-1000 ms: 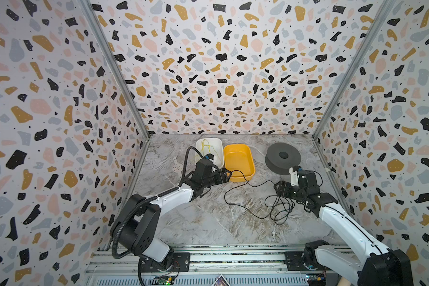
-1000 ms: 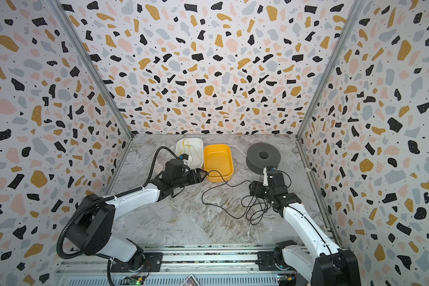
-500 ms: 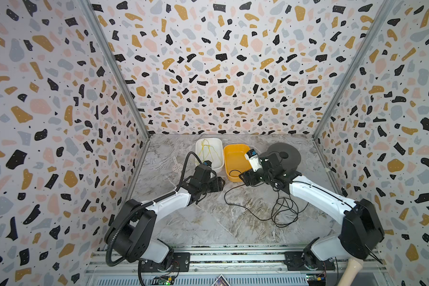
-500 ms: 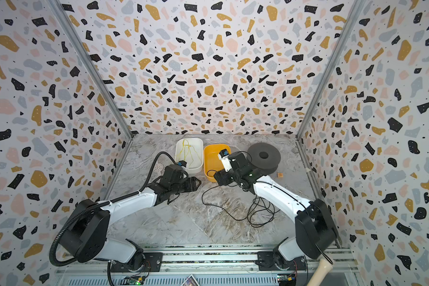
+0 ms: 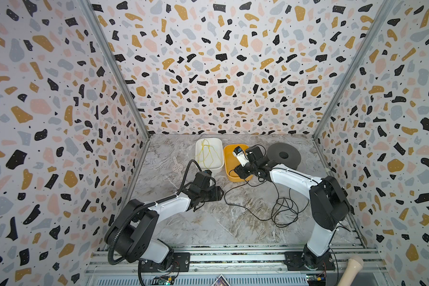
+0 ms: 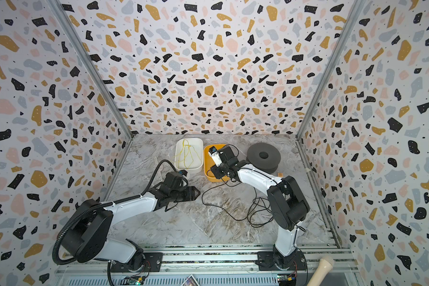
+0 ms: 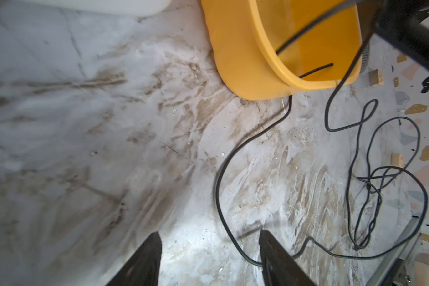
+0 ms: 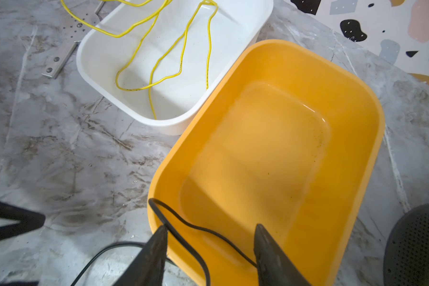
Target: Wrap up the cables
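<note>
The cables are one thin black cord [image 5: 282, 210] lying in loose loops on the marble table, seen in both top views [image 6: 255, 213]. One strand runs left and up over the near rim of the yellow bin [image 5: 229, 153]. My right gripper [image 8: 208, 229] hangs over that near rim, jaws apart, and the cord [image 8: 183, 222] crosses between its fingers without being pinched. My left gripper [image 7: 209, 237] hovers low over the table in front of the bin, open. A bend of the cord [image 7: 217, 183] passes between its fingers, close to one of them.
A white bin [image 5: 197, 153] holding a yellow cord [image 8: 181, 57] stands left of the yellow bin [image 6: 207, 153]. A black foam spool [image 5: 284, 156] sits at the back right. A perforated metal strip [image 5: 176, 166] lies by the left wall. Patterned walls enclose three sides.
My right arm swung from the cord pile on the right across to the yellow bin, and its jaws narrowed. My left gripper drew back from the bins toward the front.
</note>
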`<state>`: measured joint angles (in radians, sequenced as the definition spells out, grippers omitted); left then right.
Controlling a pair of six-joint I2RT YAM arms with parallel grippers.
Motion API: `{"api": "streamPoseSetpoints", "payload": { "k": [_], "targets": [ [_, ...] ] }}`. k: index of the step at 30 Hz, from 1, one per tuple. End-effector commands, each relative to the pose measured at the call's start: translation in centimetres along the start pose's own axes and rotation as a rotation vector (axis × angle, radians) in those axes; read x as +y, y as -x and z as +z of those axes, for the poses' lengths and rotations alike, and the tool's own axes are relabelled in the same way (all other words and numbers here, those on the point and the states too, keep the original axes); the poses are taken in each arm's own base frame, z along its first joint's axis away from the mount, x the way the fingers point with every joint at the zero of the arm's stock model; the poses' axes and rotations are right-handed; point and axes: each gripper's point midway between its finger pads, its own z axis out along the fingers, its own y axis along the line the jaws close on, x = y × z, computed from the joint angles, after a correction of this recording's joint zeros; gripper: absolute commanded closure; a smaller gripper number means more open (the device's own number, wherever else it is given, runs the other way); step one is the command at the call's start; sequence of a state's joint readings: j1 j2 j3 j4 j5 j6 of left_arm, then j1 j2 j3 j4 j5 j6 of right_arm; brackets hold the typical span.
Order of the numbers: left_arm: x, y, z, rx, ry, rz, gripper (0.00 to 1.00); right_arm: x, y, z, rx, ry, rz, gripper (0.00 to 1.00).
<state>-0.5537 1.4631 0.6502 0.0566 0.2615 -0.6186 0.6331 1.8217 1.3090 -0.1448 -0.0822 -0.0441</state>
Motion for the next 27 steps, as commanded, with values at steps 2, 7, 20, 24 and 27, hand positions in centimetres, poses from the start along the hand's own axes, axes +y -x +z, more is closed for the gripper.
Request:
{"api": "streamPoseSetpoints", "payload": {
  "k": [2,7,20,24,27],
  "targets": [
    [-2.4,-2.0,1.0,0.042,-0.138,-0.096,0.37,0.5,1.6,0.5,-0.019,-0.012,-0.045,0.52],
    [-3.2,-2.8,1.2,0.026,-0.210,-0.252,0.35,0.6,0.9,1.5,0.008,-0.055,-0.062,0.77],
    [-4.4,-3.6,-0.9,-0.087,-0.255,-0.680,0.39,-0.3,4.2,-3.1,-0.121,-0.185,-0.063,1.00],
    [-6.3,-2.9,-1.4,-0.085,-0.309,-0.703,0.35,-1.0,6.2,-7.1,-0.208,-0.229,-0.013,1.00],
    [-6.8,-3.2,-0.9,-0.062,-0.306,-0.724,0.36,-1.9,6.8,-10.3,-0.251,-0.273,0.043,1.00]
  ]
}}
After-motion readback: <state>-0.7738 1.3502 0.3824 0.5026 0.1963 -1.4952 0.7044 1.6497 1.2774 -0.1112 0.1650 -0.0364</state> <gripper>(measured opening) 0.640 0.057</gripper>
